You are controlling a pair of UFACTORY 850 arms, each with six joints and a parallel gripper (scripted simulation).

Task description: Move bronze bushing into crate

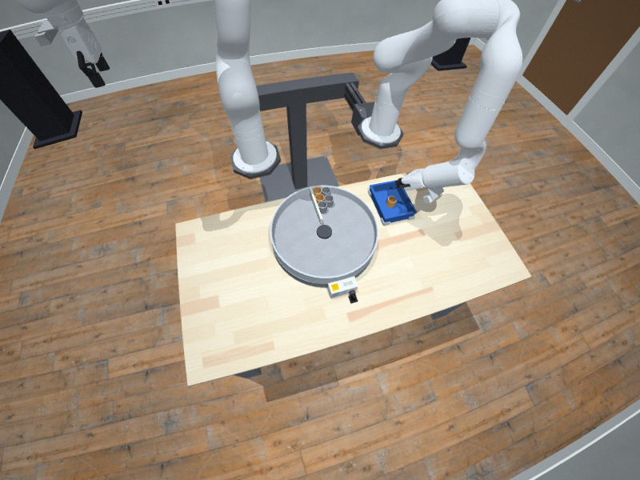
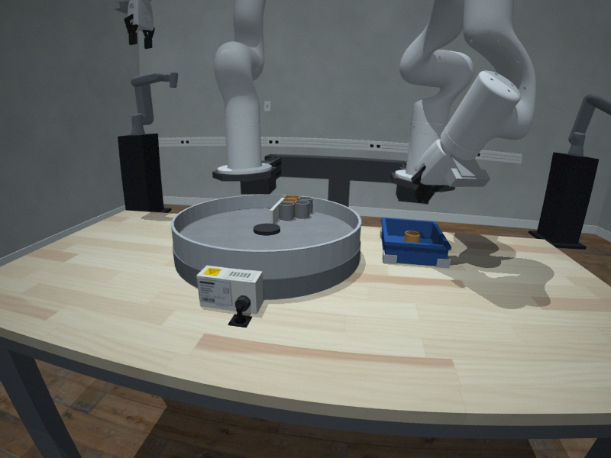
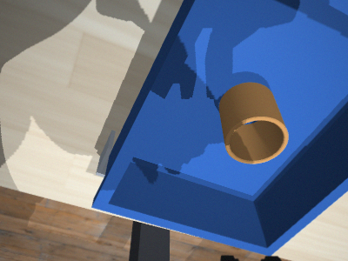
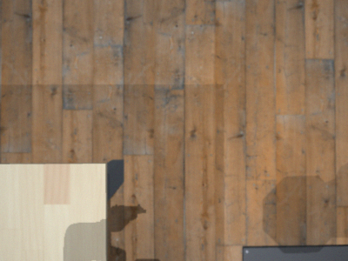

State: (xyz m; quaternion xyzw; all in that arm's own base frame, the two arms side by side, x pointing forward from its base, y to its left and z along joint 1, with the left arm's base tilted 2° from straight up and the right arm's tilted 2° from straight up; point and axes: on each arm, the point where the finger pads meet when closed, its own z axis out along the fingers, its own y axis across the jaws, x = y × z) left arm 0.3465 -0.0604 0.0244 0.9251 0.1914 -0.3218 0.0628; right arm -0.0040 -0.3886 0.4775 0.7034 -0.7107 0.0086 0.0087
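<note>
A bronze bushing (image 1: 391,200) (image 2: 412,237) (image 3: 250,102) stands upright in the blue crate (image 1: 398,218) (image 2: 414,255) (image 3: 187,204). The crate looks level between its corner guides. My left gripper (image 1: 401,182) (image 2: 421,194) is partly open and empty, above the crate's back edge and clear of the bushing. Only its fingertips show at the bottom of the left wrist view. On the grey turntable (image 1: 310,258) (image 2: 266,266), two bronze bushings (image 1: 320,198) and several grey bushings (image 1: 328,198) (image 2: 301,209) stand together beside the divider. My right gripper (image 1: 94,70) (image 2: 140,39) is open and empty, high and far from the table.
A pale divider (image 1: 316,206) (image 2: 276,210) runs from the turntable's rim towards its black hub (image 1: 324,231) (image 2: 266,229). A white control box (image 1: 342,286) (image 2: 229,288) with a black knob stands at the turntable's front. The crate is to the turntable's right in the top and exterior views.
</note>
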